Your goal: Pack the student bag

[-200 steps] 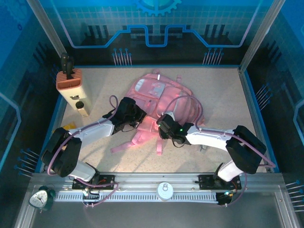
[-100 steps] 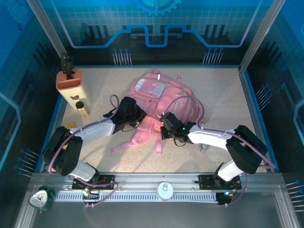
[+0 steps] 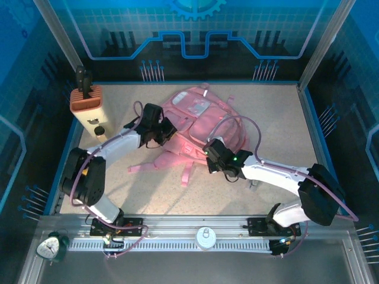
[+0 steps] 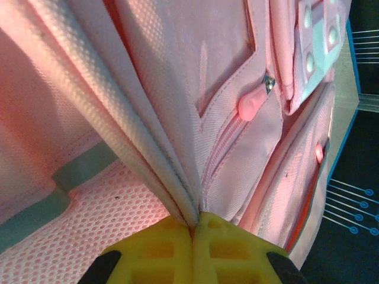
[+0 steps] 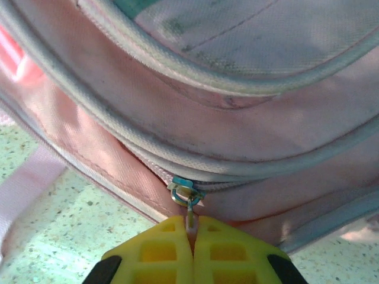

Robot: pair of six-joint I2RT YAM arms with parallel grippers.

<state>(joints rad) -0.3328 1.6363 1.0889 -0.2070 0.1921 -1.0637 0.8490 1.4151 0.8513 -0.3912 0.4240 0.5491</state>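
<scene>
- One student bag [image 3: 198, 121] lies flat on the speckled counter [image 3: 278, 118], near the middle and toward the far side.
- The bag is soft pink fabric with a paler front pocket panel facing up. The left wrist view shows pink mesh and ribbed webbing, and the right wrist view shows pale piping along the seams.
- Two pink straps [image 3: 142, 166] [image 3: 187, 175] trail off the bag toward the near edge.
- Two pink zipper tabs [image 4: 251, 105] [image 4: 320, 152] show in the left wrist view, on the pocket seams.
- There are two end effectors, one on each arm.
- The left end effector [image 3: 168, 131] sits at the bag's left edge. Its yellow fingers [image 4: 160, 248] are together, pinching a fold of the bag's fabric.
- The right end effector [image 3: 209, 149] sits at the bag's near-right edge. Its yellow fingers [image 5: 231, 248] are pressed together on a metal zipper pull [image 5: 190, 220] that hangs from a teal slider [image 5: 183, 190].
- One orange holder [image 3: 86, 100] stands at the far left of the counter, with one small dark-capped bottle [image 3: 99, 131] near it.
</scene>
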